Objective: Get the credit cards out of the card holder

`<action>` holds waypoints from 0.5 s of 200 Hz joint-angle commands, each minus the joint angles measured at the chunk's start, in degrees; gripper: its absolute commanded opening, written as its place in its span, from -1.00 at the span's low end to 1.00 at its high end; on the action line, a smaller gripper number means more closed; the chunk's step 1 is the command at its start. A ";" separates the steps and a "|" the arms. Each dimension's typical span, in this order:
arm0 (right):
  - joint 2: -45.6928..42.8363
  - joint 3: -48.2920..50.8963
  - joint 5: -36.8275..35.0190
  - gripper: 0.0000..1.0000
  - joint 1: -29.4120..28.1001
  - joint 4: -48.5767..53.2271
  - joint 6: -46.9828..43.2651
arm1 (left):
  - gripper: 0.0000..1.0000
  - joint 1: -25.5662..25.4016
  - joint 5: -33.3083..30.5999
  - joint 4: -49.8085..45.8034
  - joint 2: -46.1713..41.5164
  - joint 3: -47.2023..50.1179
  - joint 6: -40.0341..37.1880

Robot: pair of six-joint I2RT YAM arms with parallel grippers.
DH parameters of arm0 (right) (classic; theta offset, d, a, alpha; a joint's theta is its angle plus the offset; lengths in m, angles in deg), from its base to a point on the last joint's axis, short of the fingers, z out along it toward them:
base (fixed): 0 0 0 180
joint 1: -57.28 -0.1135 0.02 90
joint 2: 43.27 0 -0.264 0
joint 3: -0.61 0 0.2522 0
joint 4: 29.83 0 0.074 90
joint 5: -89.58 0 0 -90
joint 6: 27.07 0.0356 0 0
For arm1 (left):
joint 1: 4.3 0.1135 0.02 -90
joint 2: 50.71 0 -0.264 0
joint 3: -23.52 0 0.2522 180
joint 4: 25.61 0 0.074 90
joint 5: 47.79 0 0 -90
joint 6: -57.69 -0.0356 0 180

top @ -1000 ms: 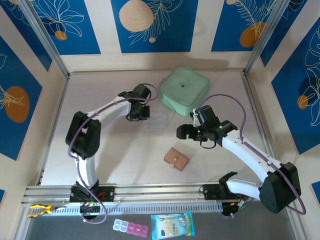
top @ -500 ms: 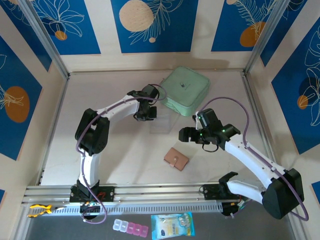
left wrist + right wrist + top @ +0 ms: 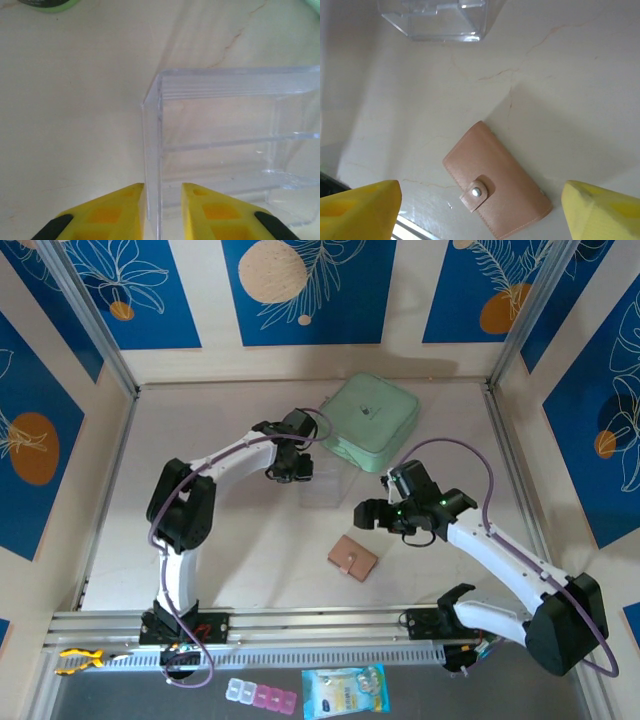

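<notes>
At the bottom edge you see your left end effector (image 3: 161, 192), its two yellow fingers (image 3: 107, 212) set only slightly apart, each with a dark patch at its outer corner. One upright wall of the clear plastic box (image 3: 235, 125) stands in the narrow gap between them. It sits right beside the left finger, and a sliver of space separates it from the right one. The box rests on the cream desk (image 3: 75, 100), which has faint brownish veins. Through the clear sides you can make out ridges. A green rim (image 3: 47, 5) shows at the top-left edge, well apart from the box.
</notes>
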 commanded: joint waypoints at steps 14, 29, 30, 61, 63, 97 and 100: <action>3.30 0.94 4.08 0.65 -3.98 1.39 4.17 | -0.43 -0.25 1.26 -1.34 -6.02 1.43 -0.88; 5.06 0.83 3.04 0.65 -6.40 1.66 5.87 | -0.39 -0.24 1.26 -1.33 -7.85 2.28 -1.22; 5.19 0.83 2.92 0.65 -6.56 1.73 5.98 | -0.38 -0.24 1.26 -1.35 -7.99 2.37 -1.25; 9.14 0.23 1.52 0.69 -8.82 -0.37 6.99 | -0.32 0.95 2.14 -0.45 -11.97 5.59 -1.65; 9.47 0.13 1.50 0.70 -8.90 -0.62 6.97 | -0.31 1.00 2.14 -0.34 -12.21 5.85 -1.69; 15.37 -2.77 0.75 0.72 -9.36 -2.27 5.51 | -0.27 3.04 3.42 0.72 -16.18 9.91 -1.98; 15.96 -3.11 0.64 0.72 -9.36 -2.37 5.29 | -0.27 3.22 3.58 0.98 -16.64 10.46 -1.97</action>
